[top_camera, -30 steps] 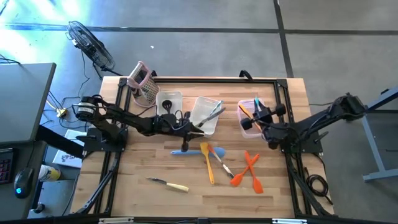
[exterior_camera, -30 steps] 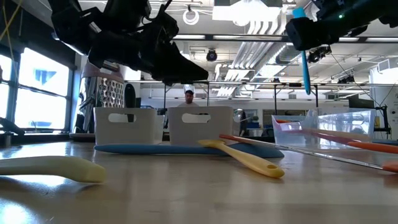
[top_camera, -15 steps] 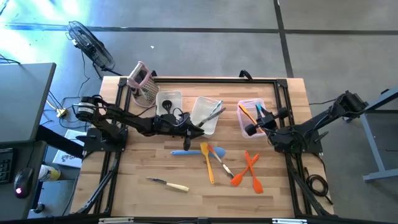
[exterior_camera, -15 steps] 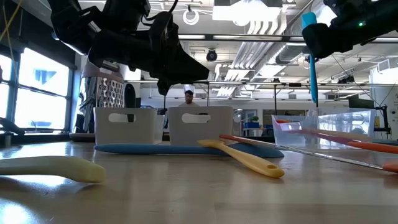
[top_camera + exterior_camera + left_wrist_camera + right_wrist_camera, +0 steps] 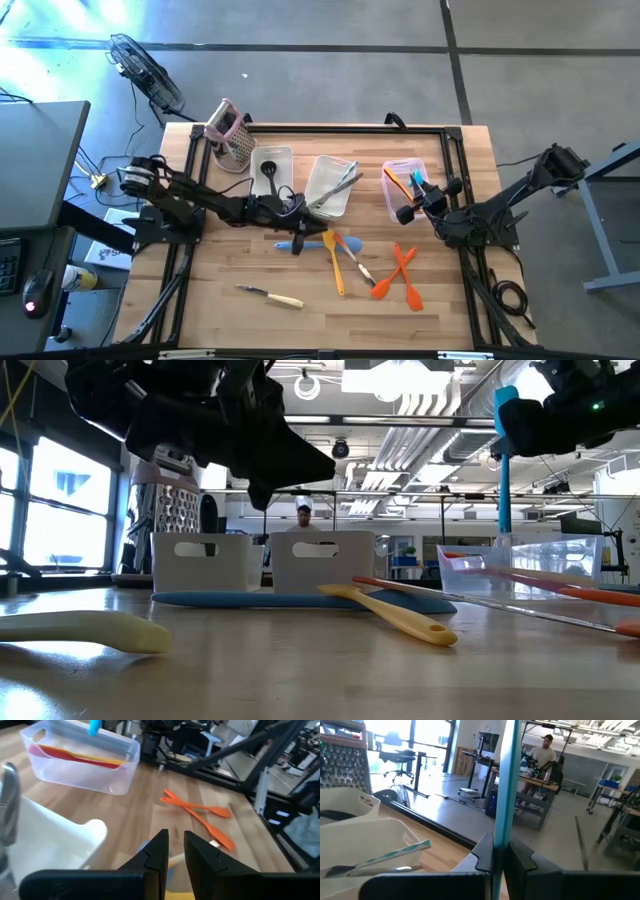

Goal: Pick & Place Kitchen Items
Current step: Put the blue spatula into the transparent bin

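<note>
You are placing: the right gripper (image 5: 411,207) is pinching the blue spatula (image 5: 504,470) upright over the right bin (image 5: 402,187); lower, then release. The left gripper (image 5: 297,243), narrowly parted and empty, is hovering above another blue spatula (image 5: 300,600) on the table

A pale wooden plank table (image 5: 240,320) stands on grey concrete floor (image 5: 330,60). A black floor fan (image 5: 145,68) lies beyond its far left corner; bright windows (image 5: 45,500) light the room.
</note>
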